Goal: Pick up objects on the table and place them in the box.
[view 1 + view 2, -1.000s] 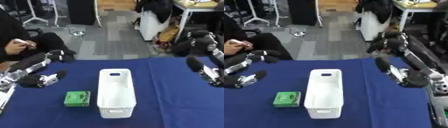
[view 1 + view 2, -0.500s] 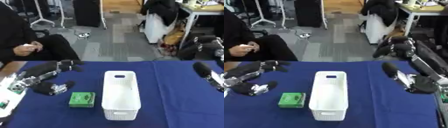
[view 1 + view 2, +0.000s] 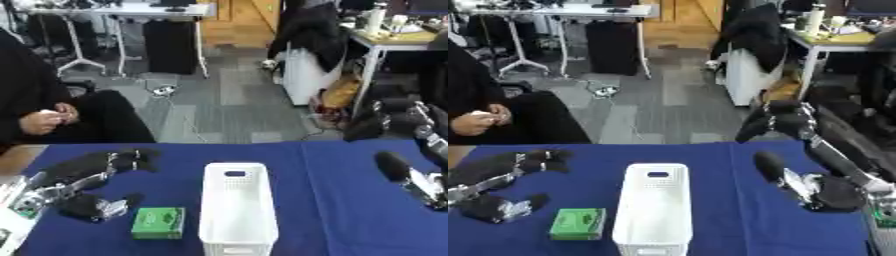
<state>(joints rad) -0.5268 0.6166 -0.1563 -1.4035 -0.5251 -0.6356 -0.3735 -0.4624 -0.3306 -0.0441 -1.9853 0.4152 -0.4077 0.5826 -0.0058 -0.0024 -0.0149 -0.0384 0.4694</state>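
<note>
Left eye view shows a tall white plastic box with perforated walls and a slot handle standing on the blue tablecloth-covered table, its long side running away from the camera. Just to the left of the box, near its front end, a small green rectangular packet lies flat on the cloth, close to the box but not touching it. Left of the packet, the robot's black left hand hangs over the cloth with fingers spread and the thumb apart from them, holding nothing. Well to the right of the box, the right hand is raised above the table's far edge, its fingers loosely spread, the thumb jutting toward the box, empty.
</note>
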